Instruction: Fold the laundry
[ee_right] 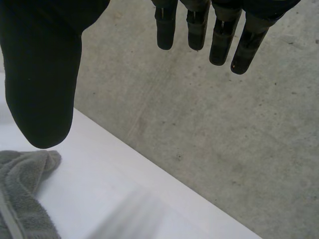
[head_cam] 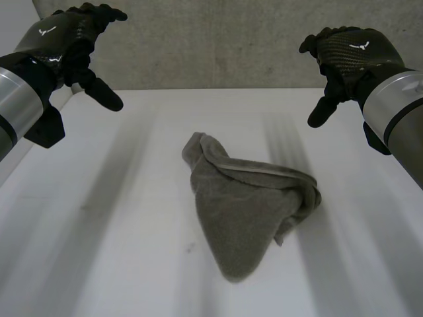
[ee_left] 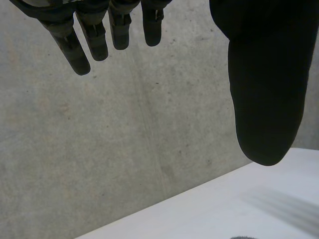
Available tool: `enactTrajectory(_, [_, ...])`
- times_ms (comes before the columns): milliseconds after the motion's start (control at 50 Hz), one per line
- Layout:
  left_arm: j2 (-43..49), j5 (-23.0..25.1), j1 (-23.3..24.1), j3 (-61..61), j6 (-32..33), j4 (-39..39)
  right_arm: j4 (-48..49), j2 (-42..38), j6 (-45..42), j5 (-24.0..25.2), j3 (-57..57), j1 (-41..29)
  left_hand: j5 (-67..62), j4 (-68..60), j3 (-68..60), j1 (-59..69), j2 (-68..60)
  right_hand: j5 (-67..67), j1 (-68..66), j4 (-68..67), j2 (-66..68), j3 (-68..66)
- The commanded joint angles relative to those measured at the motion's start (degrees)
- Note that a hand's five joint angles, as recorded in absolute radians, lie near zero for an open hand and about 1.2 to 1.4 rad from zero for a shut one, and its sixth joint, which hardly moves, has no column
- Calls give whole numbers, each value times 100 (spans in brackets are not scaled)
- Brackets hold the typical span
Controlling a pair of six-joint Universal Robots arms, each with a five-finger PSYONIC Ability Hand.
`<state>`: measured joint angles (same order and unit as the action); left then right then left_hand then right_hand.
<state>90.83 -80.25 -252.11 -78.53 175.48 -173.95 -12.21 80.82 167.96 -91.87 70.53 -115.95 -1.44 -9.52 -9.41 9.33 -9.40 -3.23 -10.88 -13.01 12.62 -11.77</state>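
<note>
Head view: the towel (head_cam: 244, 205) lies crumpled on the table (head_cam: 99, 231), near the middle and a little toward 4 o'clock. It is grey and bunched into a rough wedge. A rounded end points to 11 o'clock, a blunt tip points to 6 o'clock, and a rolled fold sits at the 3 o'clock edge. Both hands are clear of it. The left hand (head_cam: 66, 43) hangs above the table at 10 o'clock from the towel, well apart. The right hand (head_cam: 350, 56) hangs at 2 o'clock, also well apart.

Left wrist view: the fingers (ee_left: 79, 50) are straight and the thumb (ee_left: 264, 89) is spread wide from them, holding nothing.

Right wrist view: the posture is the same, with straight fingers (ee_right: 199, 30), a wide thumb (ee_right: 45, 74) and an empty grasp. The towel's end lies past the thumb tip.

A concrete wall (head_cam: 218, 39) stands behind the table at 12 o'clock.
</note>
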Motion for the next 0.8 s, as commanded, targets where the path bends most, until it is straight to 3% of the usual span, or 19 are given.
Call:
enactTrajectory(20, [109,0,13,-13,3,-8,-10,-127,-176,28,14,-7,90,-102,-113,122,-114,323,88,301,-262,177])
enactTrajectory(260, [1314,9,224,58,91,-148,-256,-901,-756,-16,-127,55,-466,-658,-669,677,-670,323,88,301,-262,177])
enactTrajectory(420, [1709,18,461,93,838,-219,-282,-1859,219,90,-391,107,-416,-608,-619,627,-619,323,88,301,-262,177])
enactTrajectory(520, [1639,0,444,14,944,-263,-361,-2815,1263,800,-671,397,-247,-440,-451,459,-451,-53,-288,-74,114,-199])
enactTrajectory(640, [1622,9,444,14,944,-263,-458,-3292,1617,1030,-856,415,-180,-372,-383,391,-384,-611,-845,-632,671,-756])
enactTrajectory(680, [1622,9,470,-4,944,-263,-449,-3432,1608,995,-918,415,-180,-372,-383,391,-384,-2768,-3002,-2789,2828,-2913])
enactTrajectory(700, [1622,9,470,-4,944,-263,-449,-3432,1608,995,-918,415,-180,-372,-383,391,-384,-2781,-3015,-2802,2841,-2926])
enactTrajectory(740, [1648,18,496,-22,944,-332,-458,-3406,1538,978,-927,415,-180,-372,-383,391,-384,-5909,-6143,-5930,5969,-6054])
enactTrajectory(800, [1709,26,505,-13,935,-551,-405,-3153,1441,960,-857,424,-213,-405,-416,425,-417,-6677,-6912,-6698,6738,-6823])
